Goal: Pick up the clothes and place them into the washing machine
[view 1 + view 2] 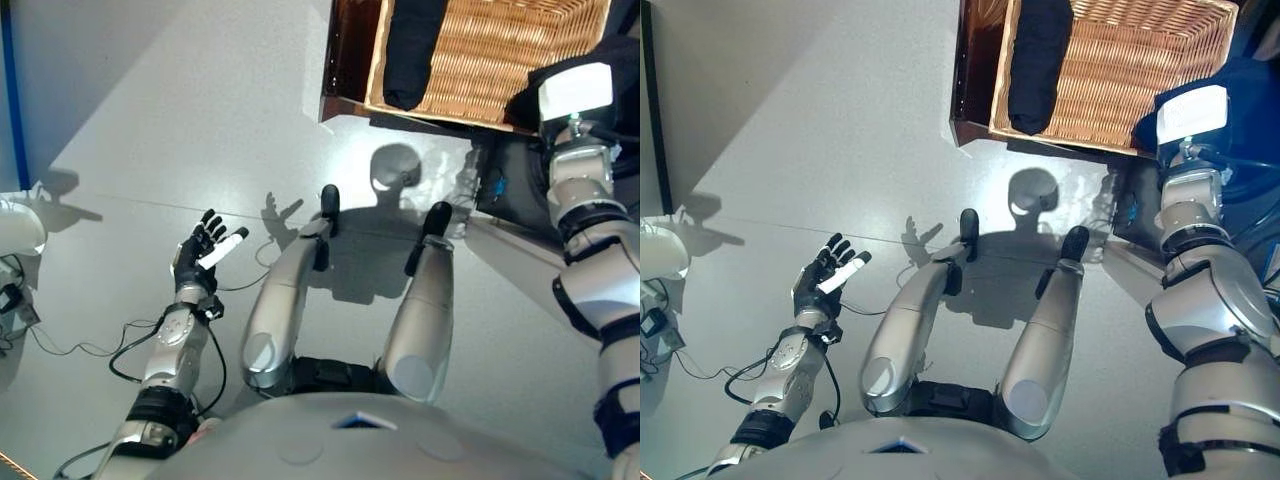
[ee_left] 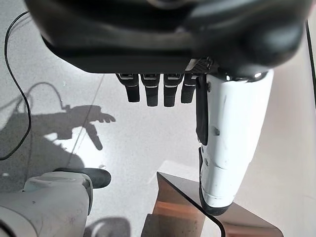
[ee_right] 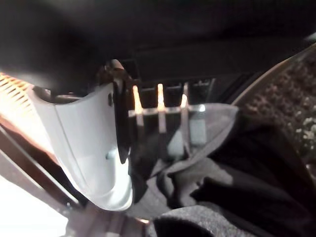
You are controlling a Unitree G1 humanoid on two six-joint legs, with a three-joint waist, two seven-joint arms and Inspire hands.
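A wicker basket (image 1: 490, 45) stands at the top right, with a black garment (image 1: 410, 50) lying along its left side. My right hand (image 1: 575, 90) is at the basket's right front corner, wrapped in a dark garment (image 1: 545, 80). In the right wrist view its fingers (image 3: 160, 123) and white-covered thumb (image 3: 94, 143) close on dark grey cloth (image 3: 217, 163). My left hand (image 1: 200, 255) hovers open and empty above the grey floor at the lower left, far from the basket; its straight fingers (image 2: 148, 91) hold nothing.
The basket rests on a dark brown stand (image 1: 345, 60) whose corner (image 2: 197, 207) also shows in the left wrist view. A black box-like thing (image 1: 515, 180) sits below the basket's front edge. A white object (image 1: 15, 225) lies at the far left.
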